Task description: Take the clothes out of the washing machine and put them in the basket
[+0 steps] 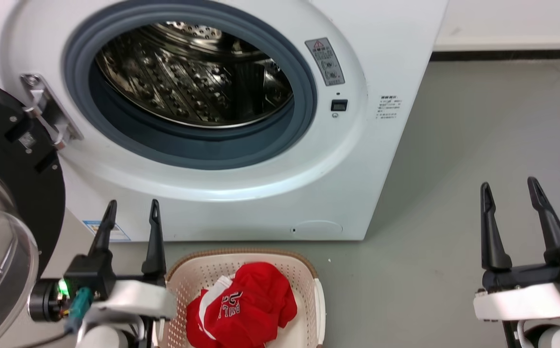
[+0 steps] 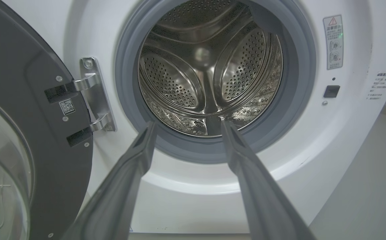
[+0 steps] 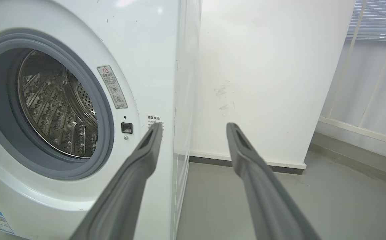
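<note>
The left gripper and right gripper are held wide and empty. The red jersey is seen in the basket beside the left one. The washer drum ahead seems bare, but its hidden front should be checked.

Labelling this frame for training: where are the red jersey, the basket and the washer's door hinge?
red jersey (image 1: 258,295), head view, on its crumpled middle.
basket (image 1: 241,252), head view, on the brown far rim.
door hinge (image 2: 95,96), left wrist view, on its metal plate.

Warning-triangle sticker on washing machine, text illegible
</note>
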Tool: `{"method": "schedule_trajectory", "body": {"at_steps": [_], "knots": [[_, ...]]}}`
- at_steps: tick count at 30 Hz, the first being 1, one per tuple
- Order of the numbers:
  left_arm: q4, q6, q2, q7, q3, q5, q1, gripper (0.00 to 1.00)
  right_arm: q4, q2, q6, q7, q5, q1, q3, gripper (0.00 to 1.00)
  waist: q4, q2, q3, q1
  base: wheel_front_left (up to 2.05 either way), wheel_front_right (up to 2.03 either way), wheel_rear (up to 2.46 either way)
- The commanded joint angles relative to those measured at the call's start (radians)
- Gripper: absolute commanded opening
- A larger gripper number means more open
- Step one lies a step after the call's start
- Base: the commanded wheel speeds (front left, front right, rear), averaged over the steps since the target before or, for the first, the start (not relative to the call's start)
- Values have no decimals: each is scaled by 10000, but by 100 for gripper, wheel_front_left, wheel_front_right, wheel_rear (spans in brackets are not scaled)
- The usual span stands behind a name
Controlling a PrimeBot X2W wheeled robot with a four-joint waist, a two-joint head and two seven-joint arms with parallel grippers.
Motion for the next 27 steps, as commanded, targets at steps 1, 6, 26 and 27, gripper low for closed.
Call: {"method": "schedule_trajectory", "body": {"at_steps": [1,6,26,27], "knots": [[-426,-120,-149,-25,105,258,393,100,48,9,-14,-23,76,277,-36,100,39,-1,-262,3,0,0,0],[-1281,-219,-480,-25,401,725,1036,100,76,9,-13,-23,111,557,-24,100,2,-1,-536,3,0,0,0],[-1883,-478,-1241,-26,857,1641,1948,100,87,9,-14,-23,219,845,115,100,-136,-1,-833,3,0,0,0],[-1884,-493,-1243,-26,865,1659,1911,100,88,9,-14,-23,231,827,115,100,-136,-1,-822,3,0,0,0]]}}
